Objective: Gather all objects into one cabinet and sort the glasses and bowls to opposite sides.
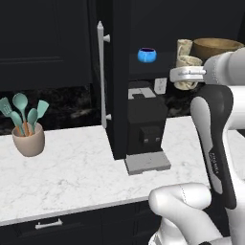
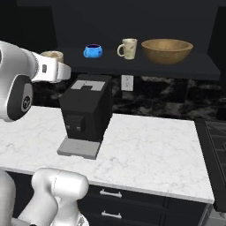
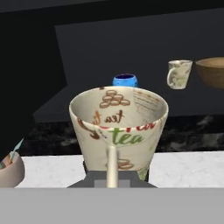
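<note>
My gripper [image 1: 186, 76] is shut on a cream cup [image 3: 118, 127] printed with "tea", whose thin handle points at the hand camera. The held cup [image 2: 53, 56] hangs in the air near shelf height, in front of the open black cabinet and left of the coffee machine's top. On the cabinet's dark shelf [image 2: 132, 65] stand a small blue bowl [image 2: 92, 51], a second cream cup [image 2: 128, 48] and a wide wooden bowl [image 2: 167, 50], left to right. In the left base view the held cup [image 1: 189, 72] overlaps the shelf cup [image 1: 184, 46]. My fingertips are hidden behind the cup.
A black coffee machine [image 1: 146, 124] stands on the white marble counter [image 1: 72, 172] below the shelf. The open cabinet door with its long silver handle [image 1: 101, 72] stands edge-on at the left. A tan pot of teal utensils [image 1: 28, 136] sits far left. A stove [image 2: 216, 145] borders the counter's right.
</note>
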You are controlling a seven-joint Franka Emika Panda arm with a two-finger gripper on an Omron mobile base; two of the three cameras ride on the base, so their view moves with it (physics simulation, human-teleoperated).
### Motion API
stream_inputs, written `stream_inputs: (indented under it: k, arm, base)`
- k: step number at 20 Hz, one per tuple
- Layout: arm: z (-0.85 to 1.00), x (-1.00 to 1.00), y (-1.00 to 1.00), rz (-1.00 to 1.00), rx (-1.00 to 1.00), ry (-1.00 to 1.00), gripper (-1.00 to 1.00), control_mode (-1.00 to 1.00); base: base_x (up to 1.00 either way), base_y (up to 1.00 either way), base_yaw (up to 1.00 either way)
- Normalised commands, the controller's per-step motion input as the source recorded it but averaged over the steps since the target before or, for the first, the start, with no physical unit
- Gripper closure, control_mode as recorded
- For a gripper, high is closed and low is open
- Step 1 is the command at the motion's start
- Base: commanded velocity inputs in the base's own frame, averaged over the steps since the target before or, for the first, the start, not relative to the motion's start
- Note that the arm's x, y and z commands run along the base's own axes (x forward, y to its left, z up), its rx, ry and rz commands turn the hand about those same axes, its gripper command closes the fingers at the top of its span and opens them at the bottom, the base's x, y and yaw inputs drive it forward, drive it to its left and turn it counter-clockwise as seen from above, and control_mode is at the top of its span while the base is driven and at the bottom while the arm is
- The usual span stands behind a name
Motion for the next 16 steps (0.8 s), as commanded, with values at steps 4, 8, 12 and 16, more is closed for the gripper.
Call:
stream_inputs:
  k: [4,8,12,16]
  arm:
    - [-0.02,0.79,0.22,0.11,0.00,-0.03,1.00,-1.00]
    - [0.00,0.70,0.00,0.15,0.00,-0.11,1.00,-1.00]
    - [0.00,0.52,0.00,0.10,0.00,-0.07,1.00,-1.00]
    - [0.00,0.24,0.21,0.02,0.00,0.00,1.00,-1.00]
  base:
    - [0.00,0.00,0.00]
    - [0.00,0.00,0.00]
    - [0.00,0.00,0.00]
    - [0.00,0.00,0.00]
